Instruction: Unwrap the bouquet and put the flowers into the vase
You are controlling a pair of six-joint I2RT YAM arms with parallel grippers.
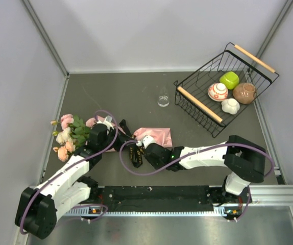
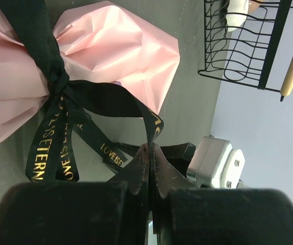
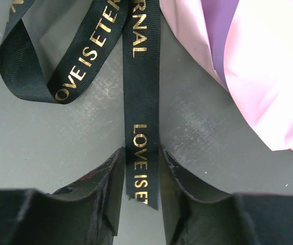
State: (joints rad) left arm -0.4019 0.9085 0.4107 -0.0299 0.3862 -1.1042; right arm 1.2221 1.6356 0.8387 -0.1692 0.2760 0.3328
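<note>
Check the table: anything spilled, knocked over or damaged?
Nothing stands out. The vase stands upright, the bouquet lies flat with its ribbon still knotted, and the wire basket holds its pots.

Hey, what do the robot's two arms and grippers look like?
The left arm and right arm are white shells joined by bulky black joints, each with a thin purple cable looping along it. The left gripper and right gripper each end in two matte black wedge-shaped fingers, lightly scuffed on the right one.
</note>
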